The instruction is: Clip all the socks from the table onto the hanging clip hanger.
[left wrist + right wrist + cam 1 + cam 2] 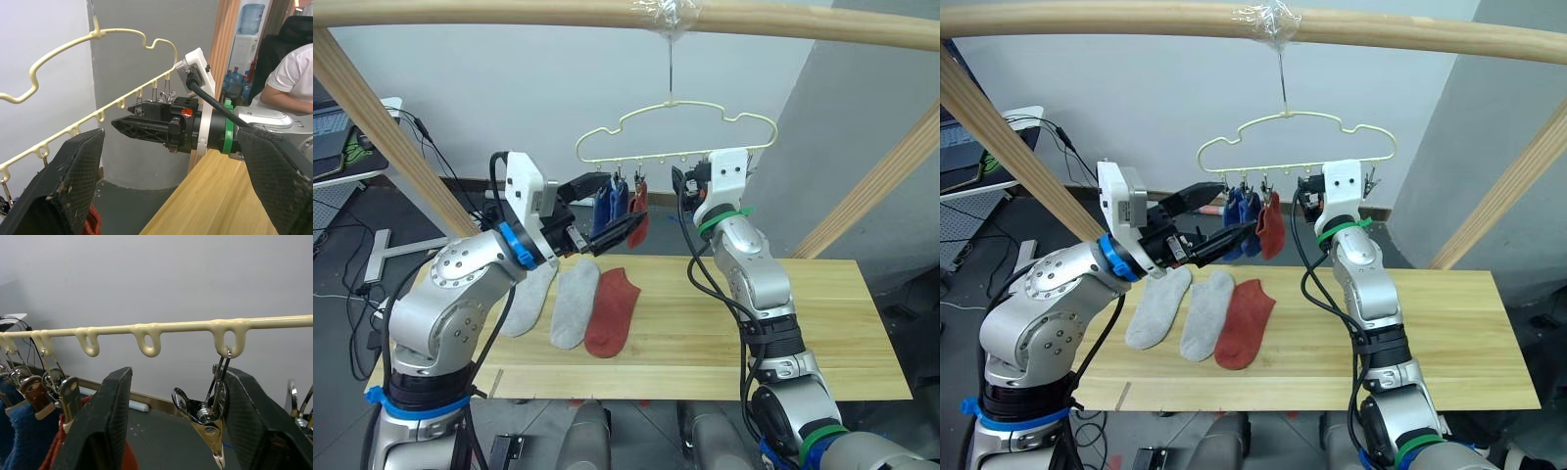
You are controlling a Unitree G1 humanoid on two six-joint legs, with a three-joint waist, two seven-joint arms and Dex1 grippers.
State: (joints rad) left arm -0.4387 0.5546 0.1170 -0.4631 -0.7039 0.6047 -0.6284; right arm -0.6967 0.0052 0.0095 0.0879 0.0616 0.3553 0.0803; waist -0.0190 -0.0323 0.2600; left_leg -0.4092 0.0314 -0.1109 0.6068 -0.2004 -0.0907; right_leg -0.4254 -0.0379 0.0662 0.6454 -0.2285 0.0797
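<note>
The clip hanger (pixel 675 132) hangs from the beam (pixel 607 12), its row of clips running left to right. Two blue socks (pixel 610 203) and a red sock (pixel 639 213) dangle at its left end. Two grey socks (pixel 553 299) and another red one (pixel 612 309) lie lengthwise on the table (pixel 822 333). The left gripper (pixel 607 211) and right gripper (pixel 171 431) are both spread and empty.

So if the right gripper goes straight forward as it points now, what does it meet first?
Most likely the empty clip hanging between the open fingers of the right gripper, under the hanger's bar. Behind it looks like bare wall, though depth is unclear.
</note>
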